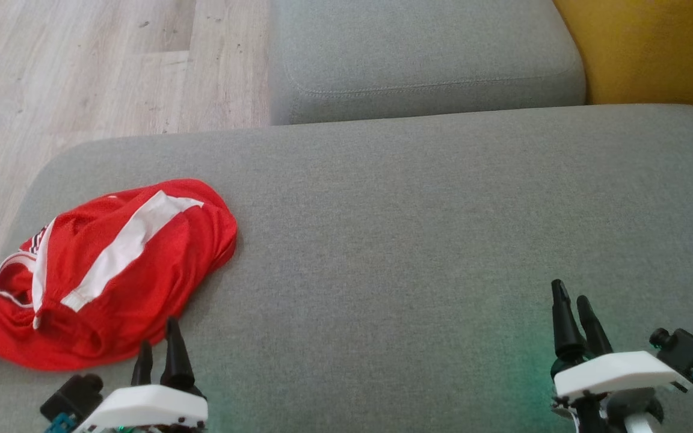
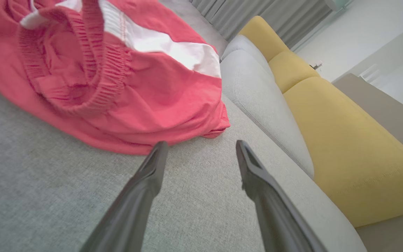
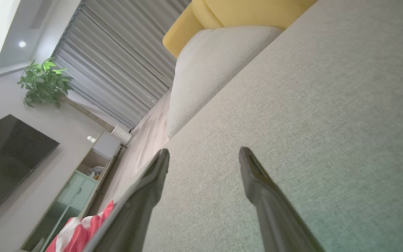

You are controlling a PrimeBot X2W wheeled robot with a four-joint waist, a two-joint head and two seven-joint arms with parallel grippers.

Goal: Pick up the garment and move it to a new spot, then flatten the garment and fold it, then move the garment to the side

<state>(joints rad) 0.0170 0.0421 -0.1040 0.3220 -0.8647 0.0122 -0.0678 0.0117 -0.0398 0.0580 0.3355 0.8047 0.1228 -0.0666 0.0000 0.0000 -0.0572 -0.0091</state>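
While left gripper (image 1: pixel 157 334) & right gripper (image 1: pixel 569 291) both stand wide open, nothing held, red garment (image 1: pixel 106 270) lies bunched at left end of grey cushion (image 1: pixel 412 240), just ahead of left gripper. Risk: shallow pinch on one loose layer → slips out, or sideways drag tips it off cushion edge onto floor (image 1: pixel 82 72).

Grey sofa (image 1: pixel 412 240), yellow cushion (image 1: pixel 653 48) (behind), wood floor (image 1: pixel 82 72)
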